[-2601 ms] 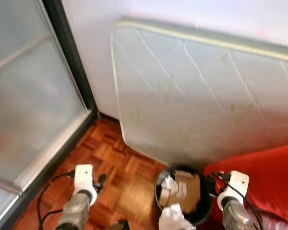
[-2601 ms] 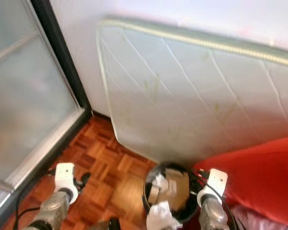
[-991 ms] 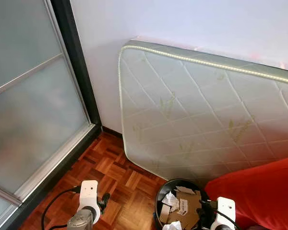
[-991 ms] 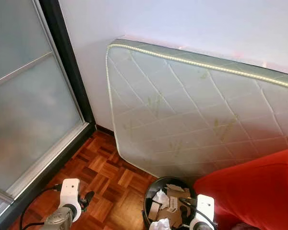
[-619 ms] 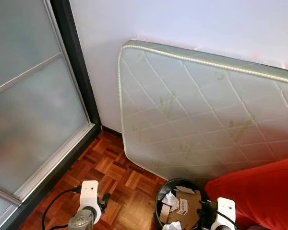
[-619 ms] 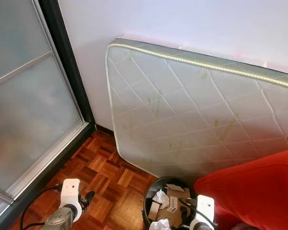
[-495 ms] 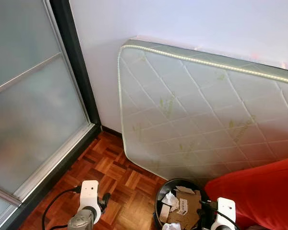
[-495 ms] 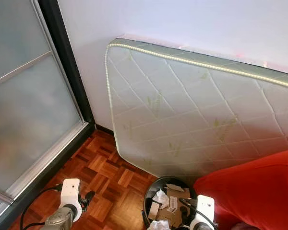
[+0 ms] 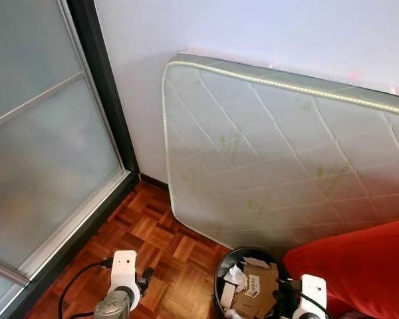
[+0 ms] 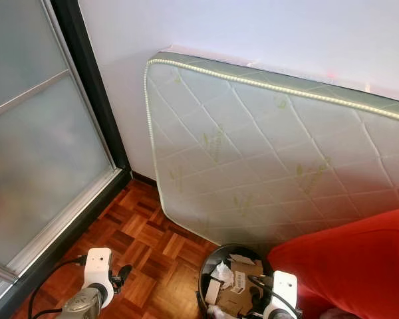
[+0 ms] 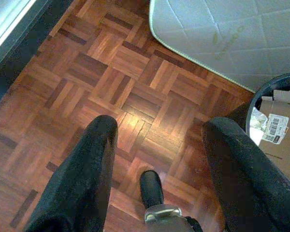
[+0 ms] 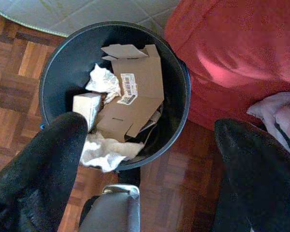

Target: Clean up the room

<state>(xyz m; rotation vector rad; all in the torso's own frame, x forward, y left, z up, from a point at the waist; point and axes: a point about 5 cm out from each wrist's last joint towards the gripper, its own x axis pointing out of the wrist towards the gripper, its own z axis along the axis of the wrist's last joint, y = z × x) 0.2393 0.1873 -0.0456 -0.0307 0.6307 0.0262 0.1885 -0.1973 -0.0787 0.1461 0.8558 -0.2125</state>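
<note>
Looking down from the head camera, we saw a corner of a room with a reddish-brown parquet wood floor (image 9: 153,236). A white quilted mattress with a pale green edge (image 9: 272,166) stood on its side against the plain white wall (image 9: 253,30), from about eleven o'clock across to three o'clock. A frosted glass sliding door in a black frame (image 9: 46,146) took up the nine o'clock side.

At about five o'clock, at the mattress's foot, stood a round black plastic waste bin (image 12: 176,82). It held a flattened brown cardboard box with a barcode label (image 12: 135,92), crumpled white paper (image 12: 104,79) and a small white carton (image 12: 87,106); another wad of white paper (image 12: 104,152) lay over the bin's near rim. Just beside the bin, toward four o'clock, we saw a red fabric cushion or sofa (image 9: 359,266), and in the right wrist view a pale lilac cloth (image 12: 278,116) lay against the red fabric.

Our right gripper (image 12: 150,150) hovered above the bin, its two black fingers (image 12: 43,164) spread wide and holding nothing. Our left gripper (image 11: 157,145) hung over bare parquet at about seven o'clock, beside the bin, its fingers (image 11: 87,169) also wide apart and empty, with a black cable (image 9: 73,292) looping off the wrist.
</note>
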